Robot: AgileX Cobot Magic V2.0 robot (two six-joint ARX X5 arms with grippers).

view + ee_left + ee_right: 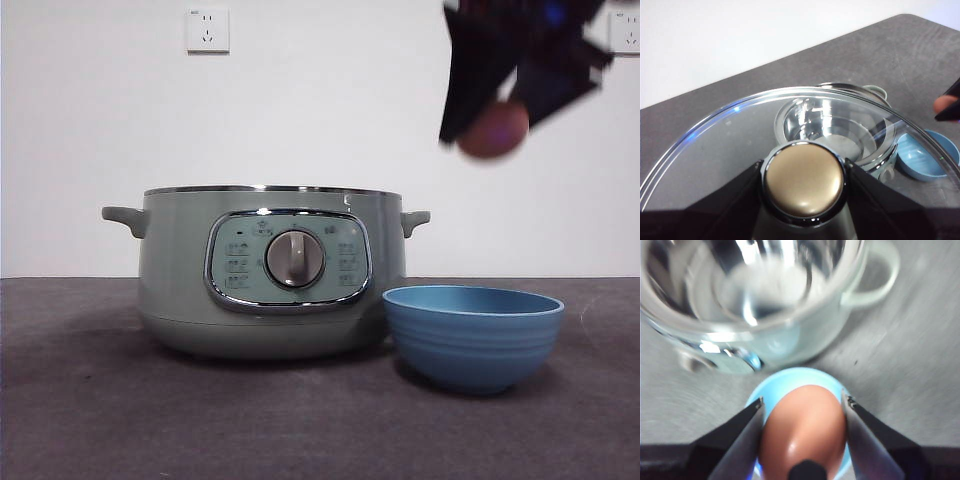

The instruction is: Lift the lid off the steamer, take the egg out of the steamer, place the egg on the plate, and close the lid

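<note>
— Closest to us is that blue plate [473, 335], really a ridged bowl, sitting on the dark grey table [90, 400] just beside the steamer [190, 280], at the side away from the left handle. Can you see anything in it?

— From here, no; I only see its outside and rim. Right above it, though, high up, the right gripper [497, 125] hangs with the egg [493, 130] between its jaws. It's a brown egg, clamped on both sides, well clear of the bowl.

— And from that arm's own camera?

— Same story: the egg [803, 432] fills the gap between the two black jaws, with the blue plate [785, 382] directly underneath and the open steamer [790, 335] beside it, shiny metal inside. That view is blurred, so I can't tell more.

— Where's the lid?

— Off the pot. The left gripper [804, 182] has it by the knob [804, 181], jaws pressed against either side of it, and the lid [730, 135] is held up in the air. Through the glass you can see the steamer [840, 125] below, open, and the plate [922, 157] next to it.

— The steamer's front?

— Dial [295, 259] and chrome-framed panel face us, small handles at both sides, rim bare. A wall socket [207, 30] sits on the white wall behind.
</note>
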